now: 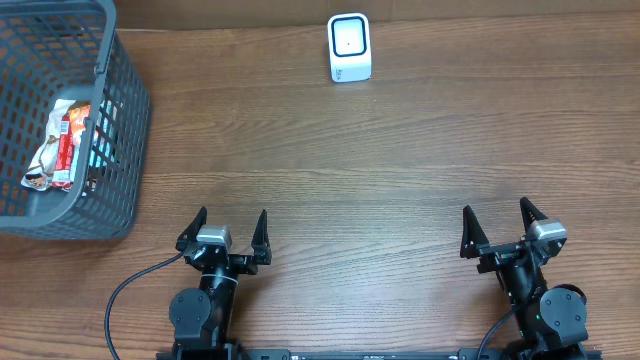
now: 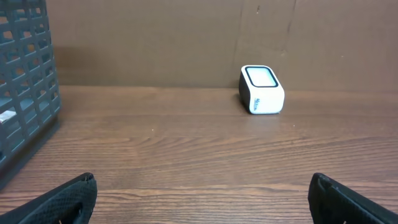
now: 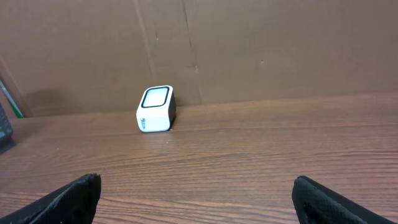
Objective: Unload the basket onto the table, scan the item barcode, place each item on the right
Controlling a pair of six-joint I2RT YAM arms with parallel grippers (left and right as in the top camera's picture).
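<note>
Grey basket (image 1: pixel 125 120) stands ahead and to the left of the left gripper (image 1: pixel 230 220); the wrapped snack item (image 1: pixel 62 150) lies inside it. Left gripper: jaws wide, holding nothing. White scanner (image 1: pixel 349 47) sits well ahead of both grippers, between them. Right gripper (image 1: pixel 497 215): jaws wide, empty.

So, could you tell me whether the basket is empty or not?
Not empty: a snack packet lies inside the grey basket, seen overhead.

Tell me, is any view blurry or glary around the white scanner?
Overhead: the white box-shaped scanner is sharp and evenly lit. Left wrist: scanner crisp, the black gripper soft at the bottom corners. Right wrist: likewise.
</note>
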